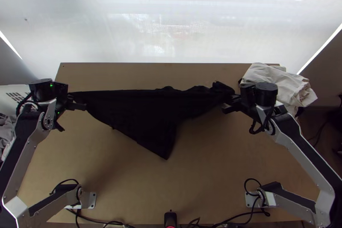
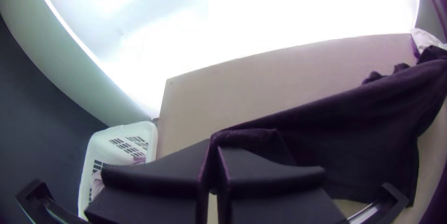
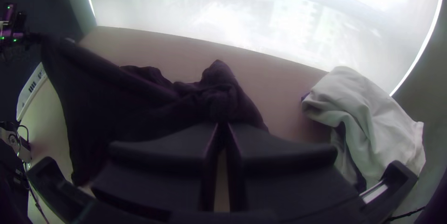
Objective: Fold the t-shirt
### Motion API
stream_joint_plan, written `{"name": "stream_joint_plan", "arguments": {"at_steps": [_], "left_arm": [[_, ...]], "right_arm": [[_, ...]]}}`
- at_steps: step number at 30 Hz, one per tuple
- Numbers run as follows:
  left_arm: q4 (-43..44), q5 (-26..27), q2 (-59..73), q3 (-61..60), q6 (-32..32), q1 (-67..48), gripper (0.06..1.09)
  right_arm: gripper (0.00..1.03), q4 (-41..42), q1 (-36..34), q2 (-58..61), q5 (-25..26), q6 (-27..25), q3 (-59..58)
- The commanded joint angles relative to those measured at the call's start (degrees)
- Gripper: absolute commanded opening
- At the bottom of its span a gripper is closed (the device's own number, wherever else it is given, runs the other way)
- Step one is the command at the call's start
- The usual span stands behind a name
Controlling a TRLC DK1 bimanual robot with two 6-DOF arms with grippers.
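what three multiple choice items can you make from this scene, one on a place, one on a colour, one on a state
1. In the top view, where is the white laundry basket?
a) off the table's left side
b) off its right side
c) at its centre

2. What colour is the t-shirt?
a) yellow
b) black
c) red

3. How is the t-shirt?
a) folded into a neat square
b) spread flat, ungripped
c) stretched between the left hand and the right hand

1 a: its white wall shows past the left table edge.
2 b: the cloth looks black against the light wood.
3 c: both hands grip it, with a taut line between them.
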Motion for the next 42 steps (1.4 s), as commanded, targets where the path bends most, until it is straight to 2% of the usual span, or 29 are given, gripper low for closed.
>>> {"name": "stream_joint_plan", "arguments": {"at_steps": [1, 4, 8, 9, 11, 12, 13, 14, 16, 19, 22, 26, 30, 36, 42], "left_arm": [[18.97, -1.28, 9.87, -0.86, -0.67, -2.82, 0.09], [25.03, -1.63, 15.14, 0.11, -1.55, -4.58, 0.09], [26.97, -1.55, 21.74, 3.71, -5.24, -7.04, 0.10], [26.44, -0.84, 23.05, 4.77, -5.94, -7.48, 0.13], [24.07, 5.05, 24.55, 6.52, -11.30, -7.31, 0.15], [23.89, 5.84, 24.81, 6.79, -12.36, -7.48, 0.30], [23.72, 5.75, 24.99, 6.70, -13.15, -8.18, 0.56], [23.01, 5.49, 24.99, 6.61, -13.50, -8.89, 0.72], [20.82, 4.61, 24.72, 6.70, -13.68, -10.47, 0.87], [15.63, 4.61, 22.18, 6.61, -14.91, -12.49, 0.97], [8.60, 4.87, 17.87, 6.08, -17.81, -15.22, 1.02], [-1.51, 7.07, 10.84, 2.30, -19.56, -22.69, 1.03], [-10.56, 12.61, 7.06, -0.60, -20.36, -29.10, 1.03], [-14.69, 19.55, 7.06, -3.32, -20.53, -37.36, 1.03], [-13.46, 19.55, 13.21, -2.44, -20.44, -45.01, 1.02]], "right_arm": [[0.03, -6.46, 0.12, -9.80, -0.27, -0.44, -5.75], [0.03, -10.15, 0.74, -12.52, -0.27, -0.44, -6.89], [0.03, -12.96, 1.79, -15.16, -0.27, 0.09, -8.56], [0.03, -13.05, 1.79, -15.60, -0.27, 0.53, -8.91], [0.03, -13.14, 1.88, -15.69, -0.27, 1.49, -9.18], [0.03, -13.14, 1.88, -15.69, -0.27, 1.93, -9.09], [0.03, -13.05, 1.70, -15.69, -0.27, 2.55, -9.00], [0.03, -12.96, 1.53, -15.51, -0.27, 2.72, -9.00], [0.03, -12.61, 1.09, -15.42, -0.27, 2.90, -9.09], [0.03, -12.17, 0.74, -15.25, -0.27, 3.16, -9.35], [0.03, -11.73, 0.74, -15.07, -0.27, 3.34, -9.62], [0.03, -11.20, 0.65, -14.98, -0.27, 4.04, -9.70], [0.03, -10.68, 0.65, -14.46, -0.27, 4.22, -10.23], [0.03, -10.15, 1.09, -13.49, -0.36, 4.39, -10.06], [0.03, -9.97, 1.26, -12.35, -0.27, 4.13, -9.18]]}}
